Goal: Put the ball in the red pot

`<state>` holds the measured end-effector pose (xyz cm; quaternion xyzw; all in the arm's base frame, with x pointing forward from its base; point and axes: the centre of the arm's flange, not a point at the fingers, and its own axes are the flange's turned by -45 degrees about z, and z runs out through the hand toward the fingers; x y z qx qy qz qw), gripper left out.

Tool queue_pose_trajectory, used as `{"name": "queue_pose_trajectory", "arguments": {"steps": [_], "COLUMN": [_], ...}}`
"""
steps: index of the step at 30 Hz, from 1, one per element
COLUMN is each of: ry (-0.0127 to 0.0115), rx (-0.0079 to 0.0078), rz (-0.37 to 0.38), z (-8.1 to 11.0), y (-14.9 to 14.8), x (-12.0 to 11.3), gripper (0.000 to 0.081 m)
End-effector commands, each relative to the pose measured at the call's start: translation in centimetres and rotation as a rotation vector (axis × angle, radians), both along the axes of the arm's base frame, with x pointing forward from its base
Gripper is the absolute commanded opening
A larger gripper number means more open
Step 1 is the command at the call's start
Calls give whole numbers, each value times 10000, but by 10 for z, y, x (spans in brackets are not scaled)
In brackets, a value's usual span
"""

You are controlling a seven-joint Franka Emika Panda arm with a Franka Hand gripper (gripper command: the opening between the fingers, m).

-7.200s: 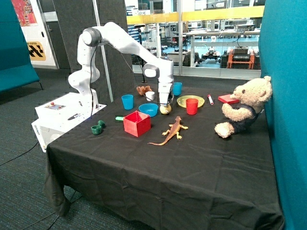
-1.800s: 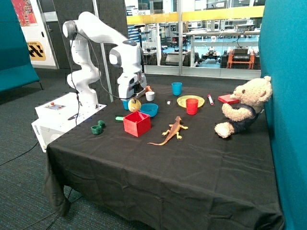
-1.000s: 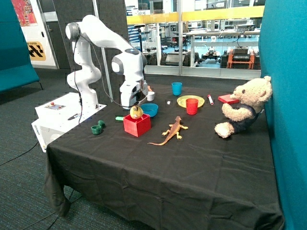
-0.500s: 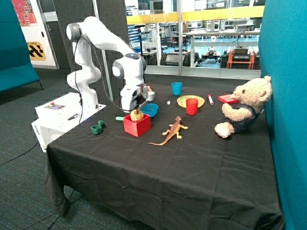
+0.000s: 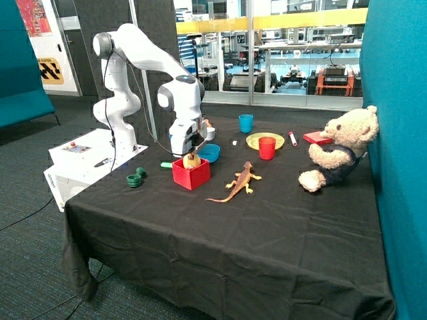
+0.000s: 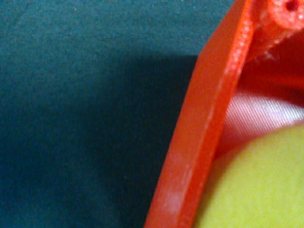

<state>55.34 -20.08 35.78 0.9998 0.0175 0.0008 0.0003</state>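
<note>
Outside view, arm: the white Franka arm reaches down from the upper left of the frame so that its two-finger gripper (image 5: 191,155) sits right at the mouth of the red square box-shaped pot (image 5: 191,173), left of the frame's centre.
Outside view, ball: the small pale yellow-cream ball (image 5: 191,161) shows partly above the pot's rim, directly under the gripper, low enough that a release would likely drop it inside rather than let it roll off.
Outside view, gripper state: the fingers appear to be opening around the ball, releasing it; the gap itself is too small to read.
Outside view, surroundings: a blue bowl (image 5: 208,153) stands just behind the pot and an orange toy lizard (image 5: 238,181) lies to its right, both apart from it.
Wrist view, pot: the red pot (image 6: 204,123) wall crosses the frame diagonally, with black cloth on its far side.
Wrist view, ball: the ball (image 6: 256,185) fills the lower right corner, on the inner side of the wall.
Task stage: judged from this, lowering is done; letting go is under way.
</note>
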Motion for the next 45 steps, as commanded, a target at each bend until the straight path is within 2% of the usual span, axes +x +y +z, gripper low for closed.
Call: {"name": "queue_pose_trajectory", "arguments": {"steps": [1, 25, 33, 40, 45], "ry": [16, 16, 16, 16, 16], "rx": [6, 6, 5, 5, 5], "rz": [77, 127, 498, 1284, 1543], "z": [-2, 4, 21, 44, 56], "y": [1, 2, 17, 47, 61], "x": [1, 0, -5, -13, -21], "gripper": [808, 808, 808, 802, 782]}}
